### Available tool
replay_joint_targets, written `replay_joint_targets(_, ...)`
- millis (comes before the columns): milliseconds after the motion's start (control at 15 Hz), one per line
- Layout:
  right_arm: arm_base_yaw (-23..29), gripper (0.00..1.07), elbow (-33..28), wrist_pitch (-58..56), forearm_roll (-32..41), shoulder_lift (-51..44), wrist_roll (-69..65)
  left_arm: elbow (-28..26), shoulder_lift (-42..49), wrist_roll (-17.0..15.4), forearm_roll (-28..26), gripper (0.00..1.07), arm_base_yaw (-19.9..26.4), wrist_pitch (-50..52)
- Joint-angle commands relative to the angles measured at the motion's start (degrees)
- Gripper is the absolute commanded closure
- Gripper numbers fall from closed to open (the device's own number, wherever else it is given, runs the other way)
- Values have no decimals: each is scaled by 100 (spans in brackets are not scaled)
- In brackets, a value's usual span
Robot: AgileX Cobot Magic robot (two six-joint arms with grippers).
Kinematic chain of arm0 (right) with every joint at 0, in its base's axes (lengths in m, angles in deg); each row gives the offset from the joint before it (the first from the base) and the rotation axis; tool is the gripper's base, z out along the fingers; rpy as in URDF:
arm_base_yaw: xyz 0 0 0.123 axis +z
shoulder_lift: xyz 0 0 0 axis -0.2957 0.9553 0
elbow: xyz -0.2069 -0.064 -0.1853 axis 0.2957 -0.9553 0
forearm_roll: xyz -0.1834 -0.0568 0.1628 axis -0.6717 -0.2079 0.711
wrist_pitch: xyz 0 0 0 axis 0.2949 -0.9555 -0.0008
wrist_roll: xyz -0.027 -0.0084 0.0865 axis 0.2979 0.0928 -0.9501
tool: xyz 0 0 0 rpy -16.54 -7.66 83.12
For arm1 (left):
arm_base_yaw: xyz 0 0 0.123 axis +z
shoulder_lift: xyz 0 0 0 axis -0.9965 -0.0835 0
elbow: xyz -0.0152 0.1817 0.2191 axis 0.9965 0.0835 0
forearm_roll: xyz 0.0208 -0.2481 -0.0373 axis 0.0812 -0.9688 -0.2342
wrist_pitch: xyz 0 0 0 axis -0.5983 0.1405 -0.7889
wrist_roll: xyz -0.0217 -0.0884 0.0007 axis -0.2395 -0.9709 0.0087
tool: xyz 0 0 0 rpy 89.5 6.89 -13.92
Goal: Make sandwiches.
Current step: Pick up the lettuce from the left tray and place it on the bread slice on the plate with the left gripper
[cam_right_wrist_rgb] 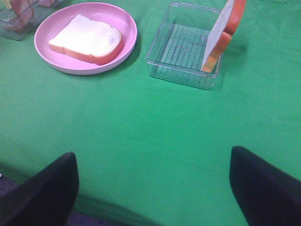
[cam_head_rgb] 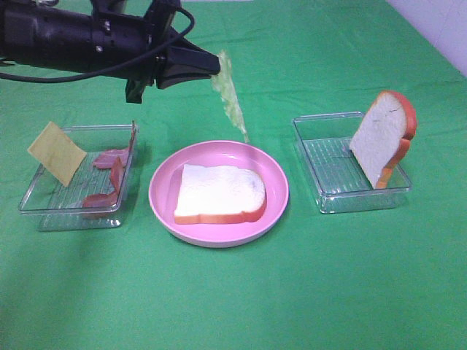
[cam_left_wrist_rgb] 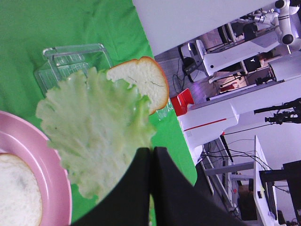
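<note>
My left gripper is shut on the edge of a pale green lettuce leaf. The leaf hangs in the air behind the pink plate. One white bread slice lies flat on that plate. A second slice leans upright in the right clear tray. Yellow cheese and bacon strips sit in the left clear tray. My right gripper is open over bare cloth near the table's front, holding nothing.
A green cloth covers the whole table. Its front edge shows in the right wrist view, just below the fingers. The right arm is out of the exterior view. Lab equipment stands beyond the table's far side in the left wrist view.
</note>
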Motion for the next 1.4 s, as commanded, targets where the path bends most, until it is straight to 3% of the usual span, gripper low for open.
replay_joint_targets(67,0,27,0,52,-11,-69,11,-304,-384,-6,-155,107,-298,-69)
replay_joint_targets(267,0,27,0,52,-11,-69,11,-556,-917,-11,-149,107,-504,-74)
replay_joint_targets(400,0,27,0,52,-11,-69,11,-544,-1083,-57,183,107,-464,-63)
replay_joint_targets(467,0,27,0,52,-11,-69,11,-544,-1134,-264,619,107,-453,-46)
replay_joint_targets(533,0,27,0,52,-11,-69,11,-544,-1134,-756,1576,107,-453,292)
replay_joint_targets(600,0,27,0,52,-11,-69,11,-544,-1134,-1008,2000,107,-453,453)
replay_joint_targets(867,0,27,0,52,-11,-69,11,-544,-1129,-1874,3249,107,-453,1049)
replay_joint_targets(1000,0,27,0,52,-11,-69,11,-544,-1129,-2143,3701,107,-453,1215)
replay_joint_targets(1400,0,27,0,52,-11,-69,11,-544,-1129,-2223,3873,107,-453,1644)
